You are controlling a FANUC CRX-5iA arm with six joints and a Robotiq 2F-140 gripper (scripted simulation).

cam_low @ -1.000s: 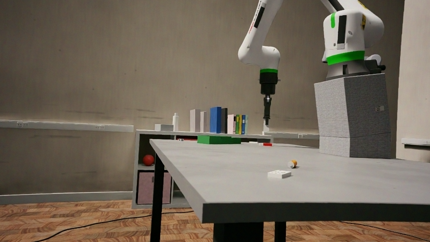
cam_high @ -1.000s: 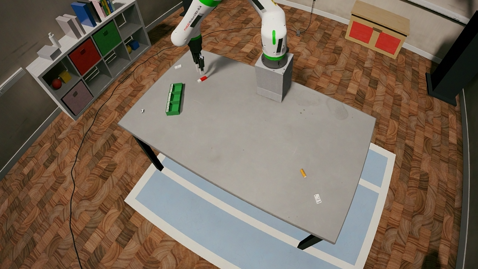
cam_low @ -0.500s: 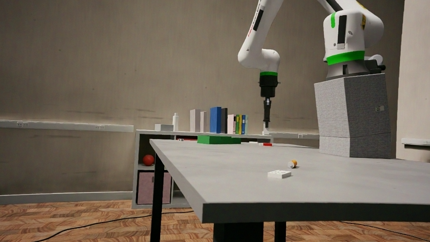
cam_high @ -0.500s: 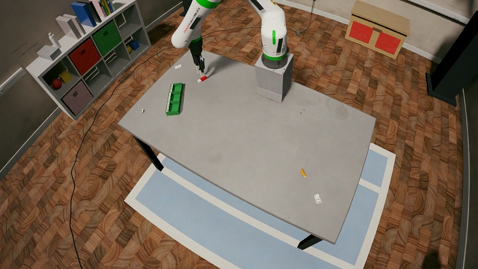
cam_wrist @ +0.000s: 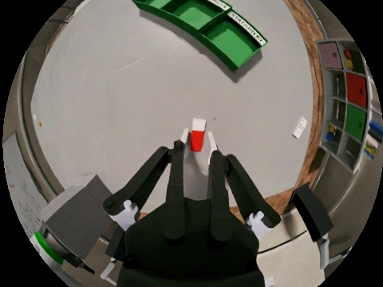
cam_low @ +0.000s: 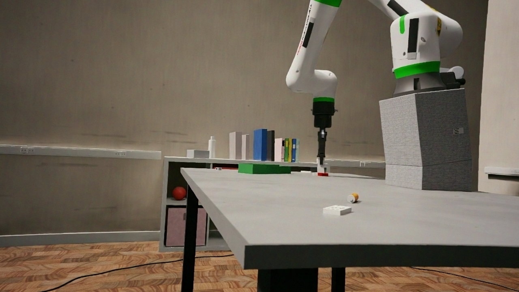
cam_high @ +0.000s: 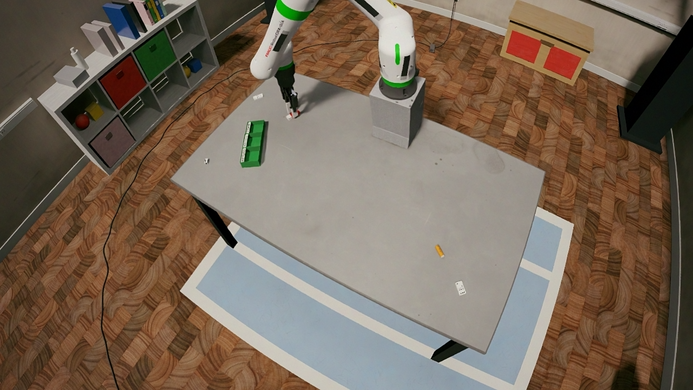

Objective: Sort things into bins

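A green tray (cam_high: 262, 143), divided into three compartments, is set on the table (cam_high: 339, 194). The red-and-white block (cam_high: 291, 116) is partly hidden by the gripper (cam_high: 293, 112); the orange cylinder (cam_high: 439, 251) is placed near a domino (cam_high: 460, 287).

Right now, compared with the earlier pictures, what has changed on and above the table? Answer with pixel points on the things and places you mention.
The pincer (cam_high: 292, 114) (cam_low: 322, 171) (cam_wrist: 197, 136) has come down around the red-and-white block (cam_high: 291, 116) (cam_low: 322, 174) (cam_wrist: 197, 139), apparently without gripping it. The green bins (cam_high: 262, 145) (cam_low: 258, 168) (cam_wrist: 217, 51), orange cylinder (cam_high: 439, 251) (cam_low: 354, 197) (cam_wrist: 39, 123) and dominoes (cam_high: 460, 287) (cam_low: 337, 210) (cam_wrist: 299, 127) stayed put.
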